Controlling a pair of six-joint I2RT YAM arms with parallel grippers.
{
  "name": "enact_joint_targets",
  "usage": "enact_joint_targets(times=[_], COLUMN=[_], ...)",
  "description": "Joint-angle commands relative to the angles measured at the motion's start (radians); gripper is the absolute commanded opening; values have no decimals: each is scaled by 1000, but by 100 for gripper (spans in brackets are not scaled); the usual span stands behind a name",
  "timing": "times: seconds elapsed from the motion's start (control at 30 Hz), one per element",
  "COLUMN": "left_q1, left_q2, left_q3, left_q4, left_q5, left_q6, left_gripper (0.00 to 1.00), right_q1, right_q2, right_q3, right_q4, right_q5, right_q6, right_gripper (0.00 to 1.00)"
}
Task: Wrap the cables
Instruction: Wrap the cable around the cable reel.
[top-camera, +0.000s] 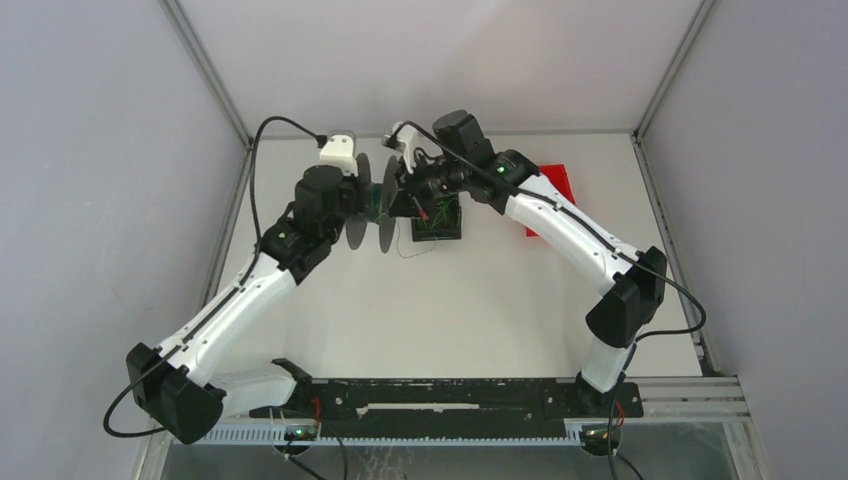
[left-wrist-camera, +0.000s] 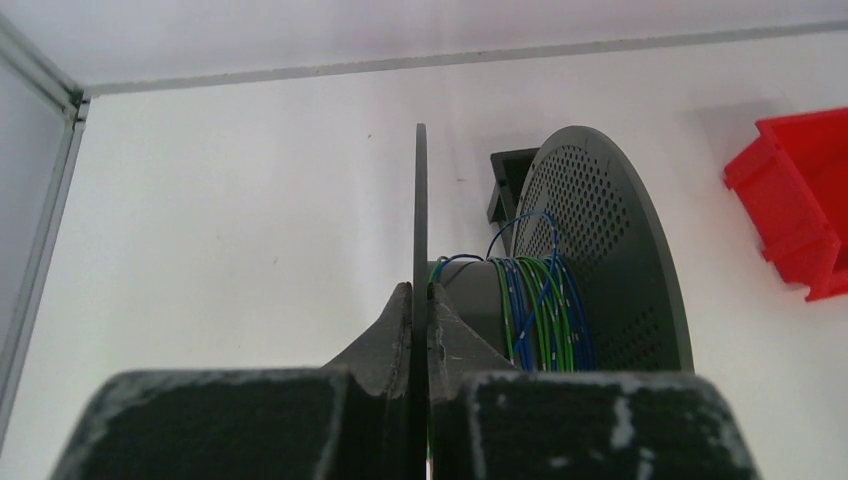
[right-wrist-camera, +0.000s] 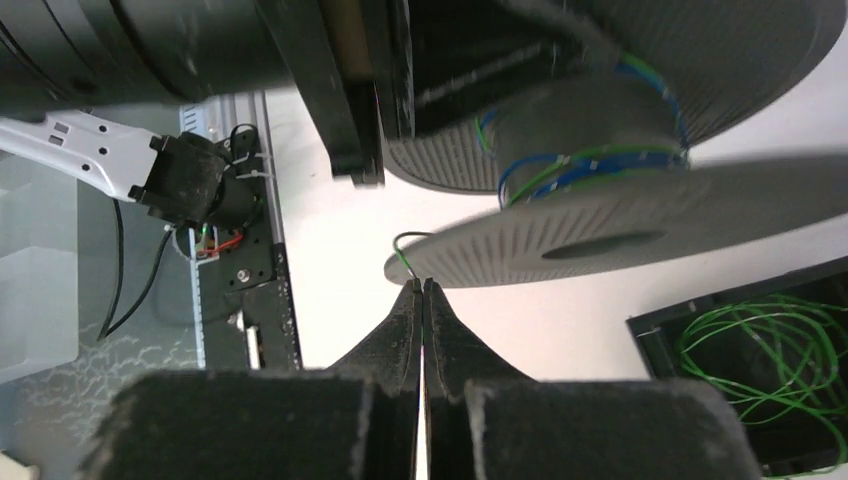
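Observation:
A dark grey spool (left-wrist-camera: 600, 230) carries green and blue cables (left-wrist-camera: 540, 310) wound on its hub. My left gripper (left-wrist-camera: 421, 295) is shut on the spool's thin near flange (left-wrist-camera: 420, 200) and holds it up on edge. In the right wrist view the spool (right-wrist-camera: 620, 230) hangs just above my right gripper (right-wrist-camera: 421, 285), which is shut on a thin green cable (right-wrist-camera: 403, 250) curling off the flange rim. More loose green cables (right-wrist-camera: 780, 345) lie in a black box (right-wrist-camera: 650, 335). From the top view both grippers meet at the spool (top-camera: 375, 205), far centre of the table.
The black box (top-camera: 438, 238) sits just right of the spool. A red bin (top-camera: 555, 195) lies at the far right, also seen as the red bin (left-wrist-camera: 800, 200) in the left wrist view. Walls close the table's left, right and back. A black rail (top-camera: 450, 395) spans the near edge.

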Motion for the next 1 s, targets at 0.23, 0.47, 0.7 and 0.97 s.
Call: enact_joint_targets(times=[0.23, 0.47, 0.7, 0.97], left_q1=[-88, -98, -99, -96], left_q2=[0, -19, -38, -46], left_q3=[-39, -63, -62, -68], left_q4=[123, 131, 116, 98], left_q5=[11, 75, 141, 157], left_q6=[191, 232, 234, 206], left_gripper=[0, 0, 0, 0], right_q1=[-27, -44, -53, -123], right_q2=[-37, -37, -22, -33], right_q3=[111, 121, 119, 101], right_q4=[-5, -15, -17, -25], right_q5=[124, 211, 285, 211], right_q6=[-115, -147, -166, -127], right_gripper=[0, 0, 0, 1])
